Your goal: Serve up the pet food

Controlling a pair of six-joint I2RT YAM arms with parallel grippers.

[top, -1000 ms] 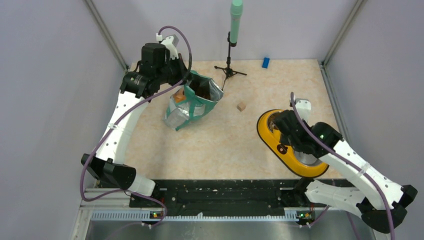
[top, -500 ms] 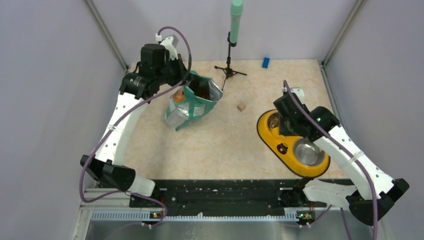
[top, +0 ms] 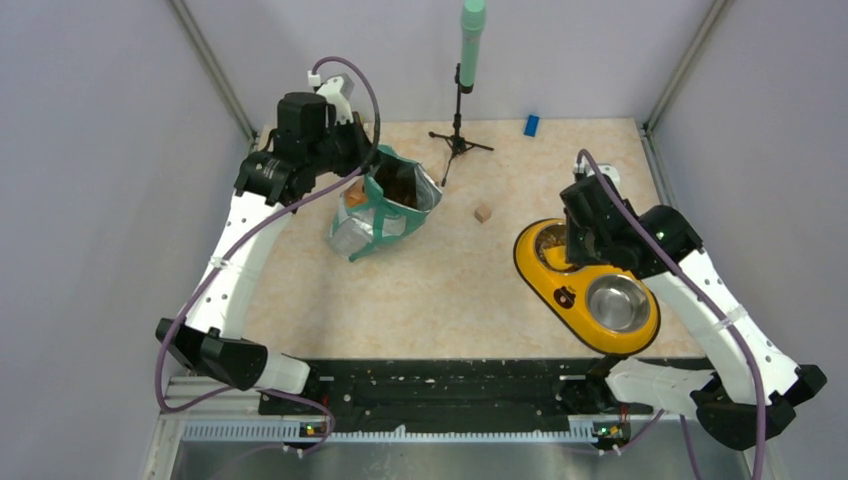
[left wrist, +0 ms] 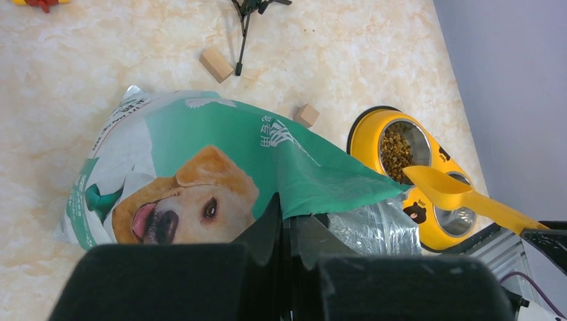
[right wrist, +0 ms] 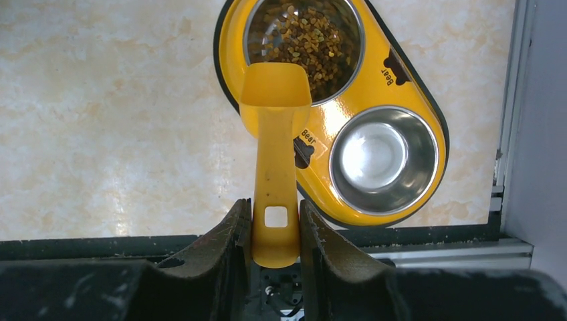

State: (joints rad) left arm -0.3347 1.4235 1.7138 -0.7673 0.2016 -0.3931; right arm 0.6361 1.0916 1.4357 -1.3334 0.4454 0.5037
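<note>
Pale grey walls point(top: 90, 150) on three sides, beige marbled tabletop point(top: 450, 290), black rail point(top: 450, 385) along near edge

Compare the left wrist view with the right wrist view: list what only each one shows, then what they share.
Only the left wrist view shows the dog-face pouch, its edge pinched in the shut jaws of the left gripper, two wooden cubes, and the stand's legs.
Only the right wrist view shows the end of the yellow scoop's handle, held in the jaws of the right gripper.
Both show that scoop by the feeder, with kibble in one bowl and the steel bowl beside it empty.
</note>
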